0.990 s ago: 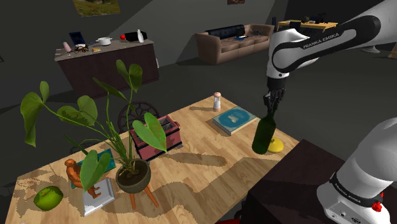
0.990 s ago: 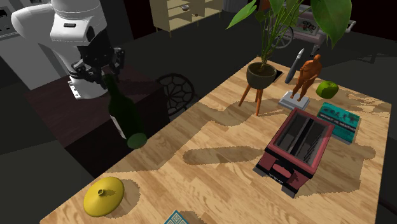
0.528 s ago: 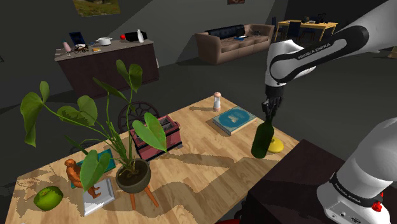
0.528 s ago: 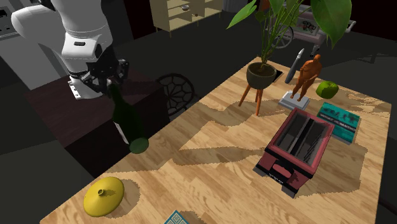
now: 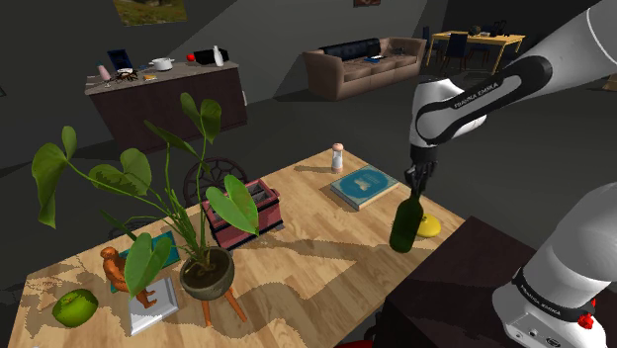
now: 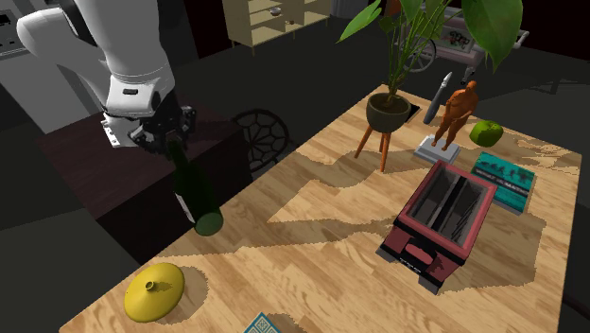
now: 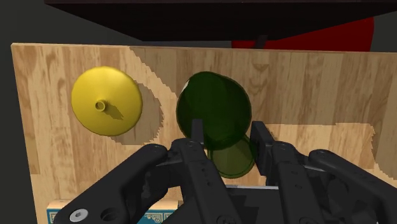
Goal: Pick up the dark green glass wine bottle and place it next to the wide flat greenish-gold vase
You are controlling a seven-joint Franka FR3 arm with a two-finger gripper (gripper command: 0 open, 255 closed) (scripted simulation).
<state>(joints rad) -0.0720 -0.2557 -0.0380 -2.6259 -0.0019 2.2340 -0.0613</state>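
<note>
Dark green bottle (image 5: 405, 222) hangs by its neck, pinched in the black gripper (image 5: 415, 188), over the edge of the wooden table (image 5: 326, 262), near the yellow vase (image 7: 106, 102). Better to lower it straight, keep it upright, and release only once its base sits flat.

FRANKA EMIKA stands in light letters on the dark band of my white forearm (image 5: 473, 94); the same brand name runs along my lower link (image 5: 550, 295), at the near right.
</note>
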